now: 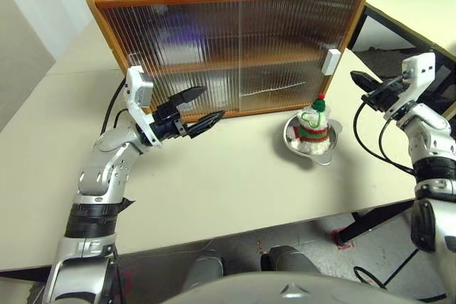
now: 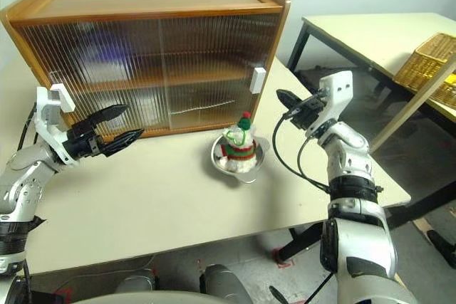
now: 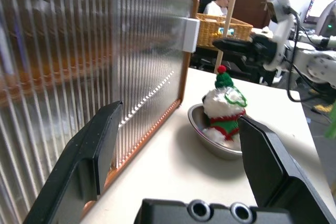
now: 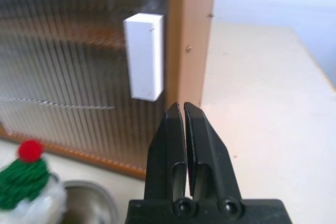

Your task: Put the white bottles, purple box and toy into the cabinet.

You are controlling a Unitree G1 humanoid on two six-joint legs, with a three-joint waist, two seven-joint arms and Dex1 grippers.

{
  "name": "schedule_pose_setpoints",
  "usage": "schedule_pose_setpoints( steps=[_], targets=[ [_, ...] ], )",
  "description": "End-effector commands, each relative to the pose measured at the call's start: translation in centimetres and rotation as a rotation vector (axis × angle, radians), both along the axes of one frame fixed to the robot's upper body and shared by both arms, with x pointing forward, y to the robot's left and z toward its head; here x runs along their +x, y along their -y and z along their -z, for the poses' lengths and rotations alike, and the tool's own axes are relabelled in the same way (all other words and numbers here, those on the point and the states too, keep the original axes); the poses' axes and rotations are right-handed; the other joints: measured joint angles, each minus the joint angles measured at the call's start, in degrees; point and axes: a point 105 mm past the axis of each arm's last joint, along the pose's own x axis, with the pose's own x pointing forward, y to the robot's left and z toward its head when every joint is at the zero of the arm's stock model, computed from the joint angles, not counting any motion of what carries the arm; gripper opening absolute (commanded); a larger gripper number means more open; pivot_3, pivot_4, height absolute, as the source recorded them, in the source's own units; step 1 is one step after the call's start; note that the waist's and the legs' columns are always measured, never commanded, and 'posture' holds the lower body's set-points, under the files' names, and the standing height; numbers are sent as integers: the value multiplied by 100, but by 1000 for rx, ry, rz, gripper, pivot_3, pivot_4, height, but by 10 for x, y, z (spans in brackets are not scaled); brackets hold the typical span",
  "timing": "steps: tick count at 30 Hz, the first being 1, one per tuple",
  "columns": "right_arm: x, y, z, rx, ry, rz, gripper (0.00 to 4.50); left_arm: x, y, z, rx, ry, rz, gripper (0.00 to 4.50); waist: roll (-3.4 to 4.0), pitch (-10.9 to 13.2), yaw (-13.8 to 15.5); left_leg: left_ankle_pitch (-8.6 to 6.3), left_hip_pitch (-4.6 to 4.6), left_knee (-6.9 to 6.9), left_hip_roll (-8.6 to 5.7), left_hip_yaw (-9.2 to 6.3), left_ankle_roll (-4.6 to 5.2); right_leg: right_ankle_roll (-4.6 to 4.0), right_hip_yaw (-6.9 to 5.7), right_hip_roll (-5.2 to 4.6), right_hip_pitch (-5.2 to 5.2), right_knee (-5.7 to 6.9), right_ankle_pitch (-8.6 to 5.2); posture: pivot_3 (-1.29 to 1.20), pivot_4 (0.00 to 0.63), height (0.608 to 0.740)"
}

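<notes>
Leftmost, my left gripper (image 1: pixel 194 110) hangs empty with its jaws spread wide, just in front of the cabinet (image 1: pixel 228 40) near its left end, level with the lower shelf. That cabinet stands along the far side of the worktop (image 1: pixel 214 176), both ribbed sliding doors drawn shut; behind the left door I can make out a blurred purple patch on the upper shelf, most likely the purple box, though I cannot tell for certain. Further right, the toy (image 1: pixel 313 127) sits upright in a steel bowl (image 1: pixel 311 147) just before the cabinet's right end, nearer the worktop's right edge. A white handle (image 4: pixel 144 56) sits on the right door beside the frame. My right gripper (image 4: pixel 185 124) is pinched shut on nothing, pointing at that handle, probably so closed fingers can push the door aside.
</notes>
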Motion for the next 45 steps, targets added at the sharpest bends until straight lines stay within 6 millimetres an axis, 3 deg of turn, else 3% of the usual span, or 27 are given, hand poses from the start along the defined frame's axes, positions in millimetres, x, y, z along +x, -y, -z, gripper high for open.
schedule_pose_setpoints(
  steps=[1, 13, 26, 39, 45],
  targets=[
    [6, 3, -7, -11, 20, 20, 26, -4, -2, 0, 13, 1, -1, 4500, 1, 0, 3, 0, 1, 1, 1, 0, 0, 0, 0, 0, 1, 0, 0, -64, 0, 740],
    [18, -11, -18, -11, 44, -11, 26, -7, -7, 2, 31, -1, -26, 4500, 2, 0, 56, 5, 2, 3, 9, 2, 7, -69, -2, 0, 1, 0, -8, -44, 0, 740],
    [25, -34, -5, -4, -13, -56, 26, -7, -7, 2, 29, 6, -36, 4500, 2, 0, 69, 5, 2, 2, 15, 4, 7, -75, -3, 2, -2, 0, -4, -35, 0, 740],
    [21, -79, -29, 26, 38, -236, 26, -6, -6, 4, 24, 2, -42, 4500, 4, 1, 65, 5, 1, 0, 26, 7, 7, -88, -6, 13, -9, 1, -3, -36, 0, 740],
    [14, -111, -38, 43, 45, -341, 26, -6, -5, 5, 23, 1, -40, 4500, 4, 1, 67, 5, 1, -1, 28, 8, 6, -95, -6, 19, -11, 1, -4, -31, 0, 740]
  ],
)
